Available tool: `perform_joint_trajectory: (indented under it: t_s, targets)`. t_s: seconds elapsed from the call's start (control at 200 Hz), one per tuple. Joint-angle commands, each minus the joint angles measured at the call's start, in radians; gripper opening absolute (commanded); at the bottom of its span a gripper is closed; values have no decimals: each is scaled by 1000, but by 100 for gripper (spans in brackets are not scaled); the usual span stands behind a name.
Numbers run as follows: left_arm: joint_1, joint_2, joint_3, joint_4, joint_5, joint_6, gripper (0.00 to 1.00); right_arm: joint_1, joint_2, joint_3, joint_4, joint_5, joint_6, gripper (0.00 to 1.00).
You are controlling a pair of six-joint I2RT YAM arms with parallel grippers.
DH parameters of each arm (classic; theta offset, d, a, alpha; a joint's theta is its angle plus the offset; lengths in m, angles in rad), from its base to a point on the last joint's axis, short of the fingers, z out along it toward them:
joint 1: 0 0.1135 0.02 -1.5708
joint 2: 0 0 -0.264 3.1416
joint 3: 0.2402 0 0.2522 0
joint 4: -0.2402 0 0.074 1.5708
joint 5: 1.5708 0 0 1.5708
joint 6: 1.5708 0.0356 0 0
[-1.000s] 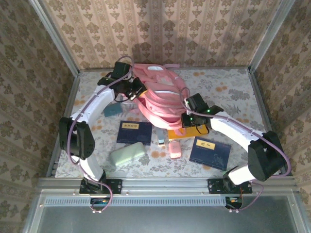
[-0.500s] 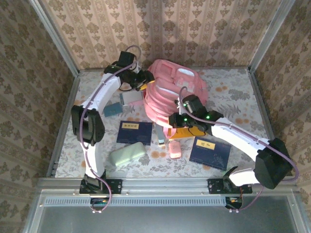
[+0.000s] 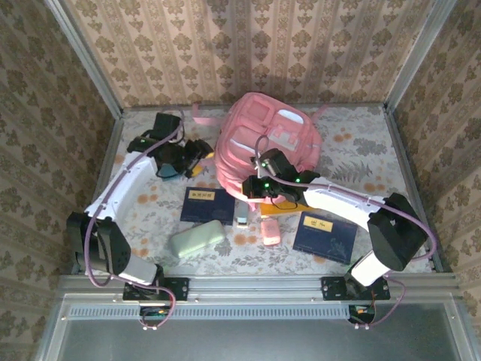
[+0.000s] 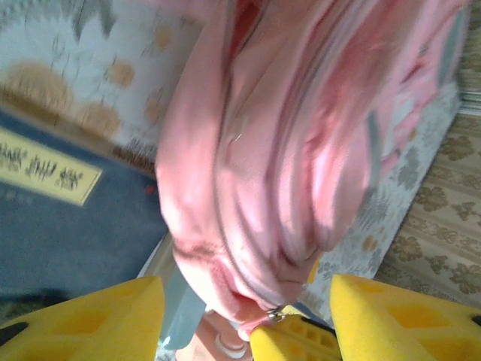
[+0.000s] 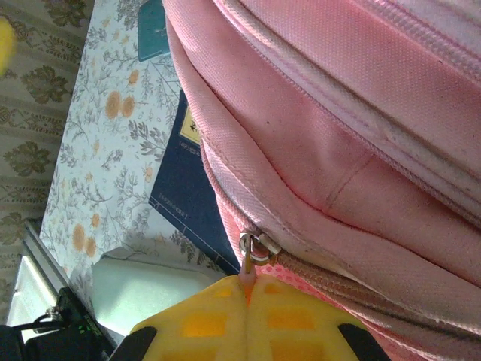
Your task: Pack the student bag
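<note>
The floral-clothed bench (image 3: 361, 143) is seen spread beneath both arms. The student bag (image 3: 263, 139), pink and by far the largest thing, is set at the far middle of the bench, directly to the right of the left tool (image 3: 194, 154) and just beyond the right tool (image 3: 252, 186), which is pressed against its near-left edge. Two navy books are laid flat on the near side: one (image 3: 208, 204) is found near the left tool on its near side, the other (image 3: 325, 235) to the near right of the right tool, beside the right forearm. A pale green case (image 3: 197, 239) is placed nearer the arm bases, to the near left of the right tool, and a small pink case (image 3: 270, 232) is seen on the right tool's near side. The left tool (image 4: 240, 301) is open but closing, its yellow fingers (image 4: 113, 316) spread wide with nothing gripped and the bag (image 4: 285, 150) close ahead of them. The right tool (image 5: 248, 289) is closed, its fingers pinched on the zip pull (image 5: 252, 252) of the bag (image 5: 361, 150).
</note>
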Motion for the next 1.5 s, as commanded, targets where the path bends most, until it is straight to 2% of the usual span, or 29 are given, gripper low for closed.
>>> perform_joint_trajectory:
  t_s: [0.0, 0.135, 0.455, 0.605, 0.665, 0.86, 1.09, 1.495]
  targets:
    - [-51, 0, -62, 67, -4, -139, 62, 16, 10, 46, 50, 5, 6, 0]
    - [-89, 67, -51, 123, 2, -176, 61, 24, 2, 38, 47, 11, 5, 0]
    - [-154, 193, -9, 200, 5, -206, 46, 23, -25, 8, 36, 30, -3, 0]
    - [-173, 195, -17, 208, -57, -195, 44, 24, -29, 4, 29, 35, -11, 0]
    - [-175, 200, -20, 227, -54, -197, 36, 23, -33, 2, 29, 38, -14, 0]
    - [-169, 217, 21, 204, -70, -173, 0, 24, -43, 5, 2, 52, -36, 0]
    - [-138, 172, 36, 177, -114, -154, 0, 8, -92, -13, -70, 106, -79, 0]
    - [-63, 147, 61, 143, -119, -136, 0, -45, -176, -129, -132, 108, -107, 0]
